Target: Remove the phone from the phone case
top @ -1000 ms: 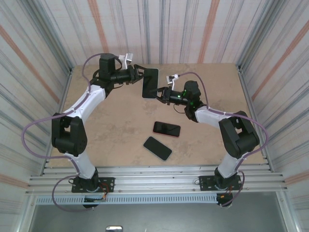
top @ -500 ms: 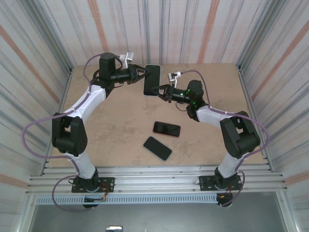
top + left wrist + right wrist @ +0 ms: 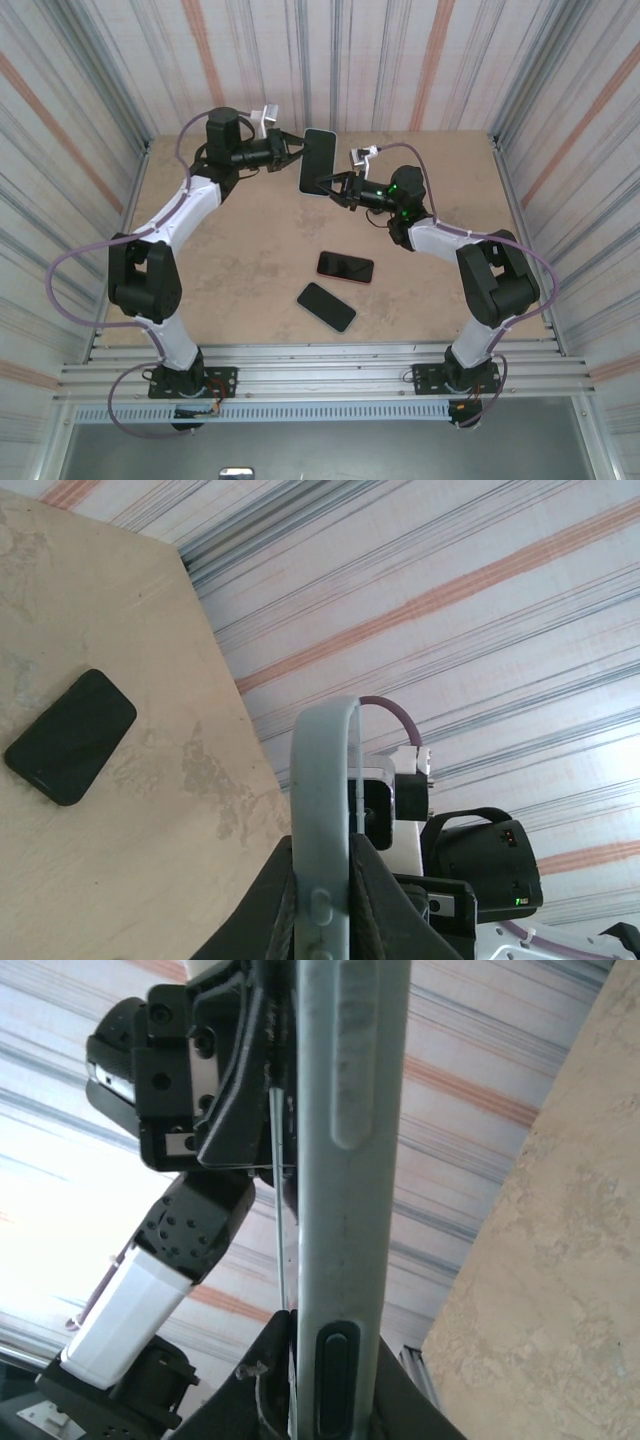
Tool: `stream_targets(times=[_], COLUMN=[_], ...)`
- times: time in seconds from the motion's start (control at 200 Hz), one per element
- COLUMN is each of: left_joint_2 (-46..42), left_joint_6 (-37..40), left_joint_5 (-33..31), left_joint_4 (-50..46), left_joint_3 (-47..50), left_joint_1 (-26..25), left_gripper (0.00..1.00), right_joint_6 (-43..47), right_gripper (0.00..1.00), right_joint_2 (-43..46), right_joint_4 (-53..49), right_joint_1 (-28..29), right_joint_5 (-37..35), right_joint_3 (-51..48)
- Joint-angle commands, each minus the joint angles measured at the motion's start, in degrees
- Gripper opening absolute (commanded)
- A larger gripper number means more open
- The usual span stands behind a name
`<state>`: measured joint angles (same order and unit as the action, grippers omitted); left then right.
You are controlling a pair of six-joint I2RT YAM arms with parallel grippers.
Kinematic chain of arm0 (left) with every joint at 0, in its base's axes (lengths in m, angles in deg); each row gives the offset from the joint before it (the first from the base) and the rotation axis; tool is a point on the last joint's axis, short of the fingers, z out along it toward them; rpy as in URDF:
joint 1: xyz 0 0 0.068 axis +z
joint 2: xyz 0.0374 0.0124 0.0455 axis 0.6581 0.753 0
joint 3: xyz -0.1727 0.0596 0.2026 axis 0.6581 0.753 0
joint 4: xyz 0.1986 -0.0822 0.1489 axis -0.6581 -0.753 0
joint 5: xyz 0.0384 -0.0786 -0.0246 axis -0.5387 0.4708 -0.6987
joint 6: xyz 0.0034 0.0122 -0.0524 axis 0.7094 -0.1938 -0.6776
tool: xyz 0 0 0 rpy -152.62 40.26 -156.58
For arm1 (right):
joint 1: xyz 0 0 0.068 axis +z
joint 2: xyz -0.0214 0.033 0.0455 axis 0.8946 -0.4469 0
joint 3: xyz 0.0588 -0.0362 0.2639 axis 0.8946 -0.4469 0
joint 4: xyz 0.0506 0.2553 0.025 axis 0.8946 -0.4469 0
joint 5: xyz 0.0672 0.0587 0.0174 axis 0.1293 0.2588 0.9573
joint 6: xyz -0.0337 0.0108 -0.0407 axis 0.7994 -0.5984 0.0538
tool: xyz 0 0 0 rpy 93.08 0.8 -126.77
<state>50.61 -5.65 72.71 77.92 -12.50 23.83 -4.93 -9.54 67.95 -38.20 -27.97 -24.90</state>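
The phone (image 3: 318, 162), seated in its pale phone case (image 3: 325, 780), is held in the air above the far half of the table (image 3: 240, 250), between both arms.

The left gripper (image 3: 296, 152) is clamped across one long edge of the phone case. The right gripper (image 3: 331, 186) straddles the lower end. I cannot tell whether its fingers press the case or merely flank it.

I judge the phone rigid, light, glass-faced and fragile, so a drop onto the table is the main hazard. The phone case looks like flexible moulded polymer, with a raised button pad (image 3: 350, 1090) along its side.

I recommend holding the phone case by its rim with one gripper and peeling a corner lip with the other, never pinching the screen.

A pink-rimmed handset (image 3: 345, 267) and a black handset (image 3: 326, 306) lie on the table, well apart from the grip.
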Motion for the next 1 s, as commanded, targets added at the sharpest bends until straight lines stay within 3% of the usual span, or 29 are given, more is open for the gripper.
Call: stream_targets(times=[0.0, 0.281, 0.581, 0.712, 0.997], left_joint_2=[-0.74, -2.21, -5.44, -6.46, -7.30], left_joint_6=[-1.83, -7.61, -10.07, -10.32, -14.17], left_joint_5=[0.65, -8.32, -27.52, -34.08, -41.03], left_joint_4=[4.84, 13.87, 26.94, 31.27, 38.28], left_joint_3=[-0.55, 2.95, 11.24, 14.47, 18.68], left_joint_1=[-1.39, -1.56, -5.28, -7.60, -11.18], left_gripper=[0.08, 0.02, 0.00, 0.00, 0.00], right_joint_6=[-1.06, 1.70, 11.82, 12.40, 11.60], right_gripper=[0.24, 0.39, 0.51, 0.51, 0.46], right_joint_2=[1.36, 2.80, 9.01, 9.79, 9.64], right_joint_4=[2.18, 2.32, 2.95, 4.95, 10.30], right_joint_1=[-0.02, -0.29, 5.06, 6.99, 8.52], right_joint_5=[0.57, -2.93, -22.36, -29.01, -37.23], right_joint_3=[0.81, -2.75, -12.96, -15.60, -17.99])
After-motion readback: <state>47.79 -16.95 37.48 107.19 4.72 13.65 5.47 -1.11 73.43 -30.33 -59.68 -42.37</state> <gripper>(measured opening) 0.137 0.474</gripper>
